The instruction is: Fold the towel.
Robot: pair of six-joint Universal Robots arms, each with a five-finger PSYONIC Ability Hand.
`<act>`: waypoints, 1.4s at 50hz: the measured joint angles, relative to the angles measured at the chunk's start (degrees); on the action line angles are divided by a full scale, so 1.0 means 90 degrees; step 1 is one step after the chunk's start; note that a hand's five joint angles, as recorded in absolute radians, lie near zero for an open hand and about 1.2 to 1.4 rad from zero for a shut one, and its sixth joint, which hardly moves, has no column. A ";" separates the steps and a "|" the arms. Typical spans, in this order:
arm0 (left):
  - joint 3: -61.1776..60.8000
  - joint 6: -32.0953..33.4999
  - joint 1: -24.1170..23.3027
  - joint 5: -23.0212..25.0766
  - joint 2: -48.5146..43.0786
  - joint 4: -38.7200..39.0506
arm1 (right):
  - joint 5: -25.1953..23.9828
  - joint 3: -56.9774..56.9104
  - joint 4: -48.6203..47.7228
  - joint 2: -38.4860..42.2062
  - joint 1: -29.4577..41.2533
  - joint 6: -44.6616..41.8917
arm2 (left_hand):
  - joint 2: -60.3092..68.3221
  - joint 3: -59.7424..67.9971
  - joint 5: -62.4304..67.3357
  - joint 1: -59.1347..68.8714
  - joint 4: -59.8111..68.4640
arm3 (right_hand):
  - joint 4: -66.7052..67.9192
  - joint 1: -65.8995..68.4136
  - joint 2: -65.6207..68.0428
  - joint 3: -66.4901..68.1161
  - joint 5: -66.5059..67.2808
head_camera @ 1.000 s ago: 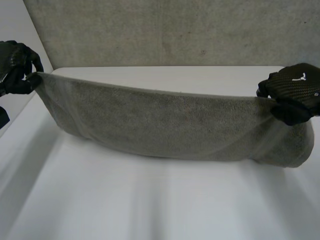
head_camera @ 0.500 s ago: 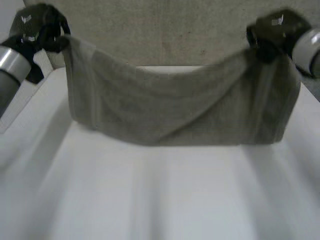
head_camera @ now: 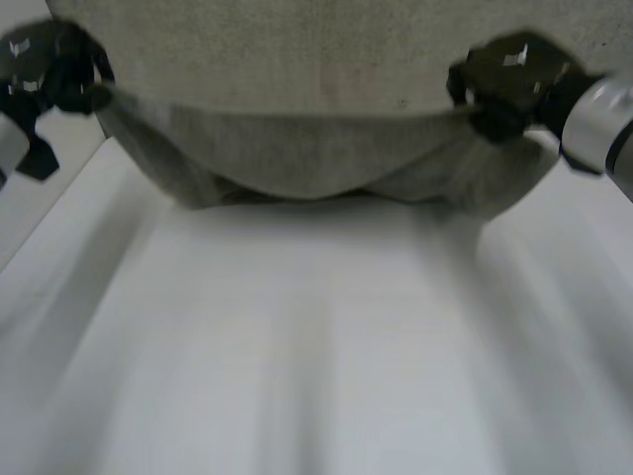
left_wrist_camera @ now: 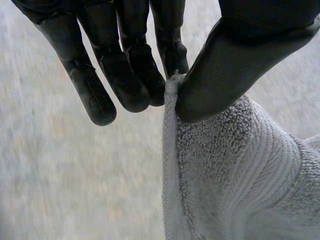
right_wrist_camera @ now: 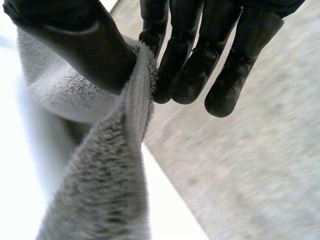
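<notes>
Broadly, the white desk (head_camera: pixel 297 346) runs away toward a grey wall (head_camera: pixel 346 49), and the towel (head_camera: pixel 297 158) hangs across its far end, strung between the two hands and sagging in the middle. Its lower belly comes down to about the desk's far part; whether it rests there or just clears the surface I cannot tell. The right arm (head_camera: pixel 598 119) reaches in from the side to one top corner, and the right hand (head_camera: pixel 504 84) is clamped on that corner: in its wrist view the thumb (right_wrist_camera: pixel 75 40) presses the towel's hem against the straight fingers (right_wrist_camera: pixel 190 65). The left hand (head_camera: pixel 49 69) grips the opposite top corner the same way, the hem pinched between its thumb and fingertips, with the cloth falling away below. Both corners sit at much the same height, so the top edge runs fairly level between them. By my reading the task is at its opening fold: the towel is raised and spread but not yet doubled over. The next move likely calls for both hands to travel together, lowering the hanging part onto the desk and carrying the held edge over it, with the pinches firm and the corners level so the layers line up squarely.
</notes>
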 measured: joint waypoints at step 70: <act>0.1037 0.0025 -0.0324 -0.0546 -0.3029 0.1098 | -0.0074 -0.2676 0.0068 0.3954 -0.0336 -0.0625 | -0.0001 0.0001 0.0017 0.0000 0.0001 | -0.0215 -0.0317 -0.0022 -0.0024 -0.0174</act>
